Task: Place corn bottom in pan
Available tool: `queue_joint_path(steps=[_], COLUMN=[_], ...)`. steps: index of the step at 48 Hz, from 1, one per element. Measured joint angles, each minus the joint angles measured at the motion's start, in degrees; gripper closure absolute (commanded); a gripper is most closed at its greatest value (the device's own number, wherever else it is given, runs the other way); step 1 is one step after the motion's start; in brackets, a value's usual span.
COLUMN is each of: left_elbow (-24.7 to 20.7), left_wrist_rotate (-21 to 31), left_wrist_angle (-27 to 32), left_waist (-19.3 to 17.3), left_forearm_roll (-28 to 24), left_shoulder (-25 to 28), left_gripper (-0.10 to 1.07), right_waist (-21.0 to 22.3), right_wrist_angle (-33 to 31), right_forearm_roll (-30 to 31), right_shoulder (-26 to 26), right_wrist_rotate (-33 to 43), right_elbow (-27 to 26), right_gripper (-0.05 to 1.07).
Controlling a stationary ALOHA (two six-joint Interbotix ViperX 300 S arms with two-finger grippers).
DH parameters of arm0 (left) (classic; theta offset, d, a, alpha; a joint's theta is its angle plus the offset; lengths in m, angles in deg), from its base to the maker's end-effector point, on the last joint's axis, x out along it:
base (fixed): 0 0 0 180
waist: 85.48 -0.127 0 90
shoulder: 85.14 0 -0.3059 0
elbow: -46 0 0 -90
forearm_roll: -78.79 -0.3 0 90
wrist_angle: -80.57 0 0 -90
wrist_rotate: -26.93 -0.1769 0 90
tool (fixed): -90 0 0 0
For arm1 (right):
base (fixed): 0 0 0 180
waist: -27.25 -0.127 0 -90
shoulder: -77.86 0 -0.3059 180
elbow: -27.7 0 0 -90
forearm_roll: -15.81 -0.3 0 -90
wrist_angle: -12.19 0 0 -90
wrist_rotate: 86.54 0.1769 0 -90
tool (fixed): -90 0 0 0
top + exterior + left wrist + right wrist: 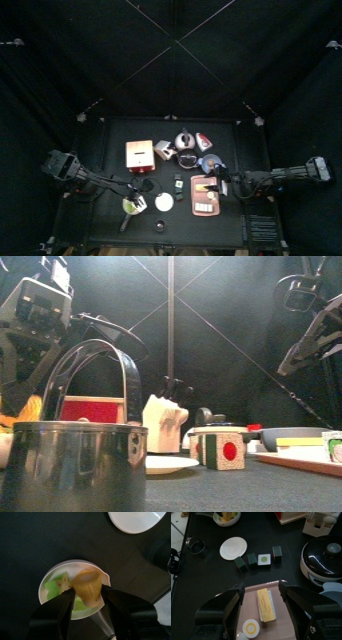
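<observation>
Left gripper is clamped on the corn bottom, an orange-tan stub, directly over the pan. The pan's rim is pale, its inside greenish-yellow, with what looks like several pieces of food already in it. The corn looks to be hanging just above or barely touching the pan floor; I can't tell which from the wrist view. Holding it centred over the bowl makes sense: a release here should land inside, not on the rim.

In the top view the pan sits at the table's front left, the white disc just beside it.

Toward the middle: four small blocks in a row, then a dark pot with lid.

Right gripper rests with jaws spread, empty, hovering over the pinkish tray, which holds a yellow slab and a round slice. It stays well clear of the left arm's work.

Judgement: placement nearly done; only the release remains.
</observation>
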Motion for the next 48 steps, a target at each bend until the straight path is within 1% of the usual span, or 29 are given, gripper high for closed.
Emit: queue_joint_path(steps=[7, 48], left_elbow=[0.0, -0.6], left_wrist_rotate=[0.0, -0.2], left_wrist_angle=[0.0, 0.7], left_waist=[-0.1, -0.3], left_forearm_roll=[0.1, -0.5], left_shoulder=[0.0, -0.2], left_gripper=[0.10, 0.10], right_waist=[0.1, 0.0], right_wrist_angle=[0.0, 0.0], right_forearm_roll=[-0.1, 0.0], right_shoulder=[0.0, 0.0], right_wrist_rotate=[0.0, 0.0], right_elbow=[0.0, 0.0], right_gripper=[0.13, 0.13])
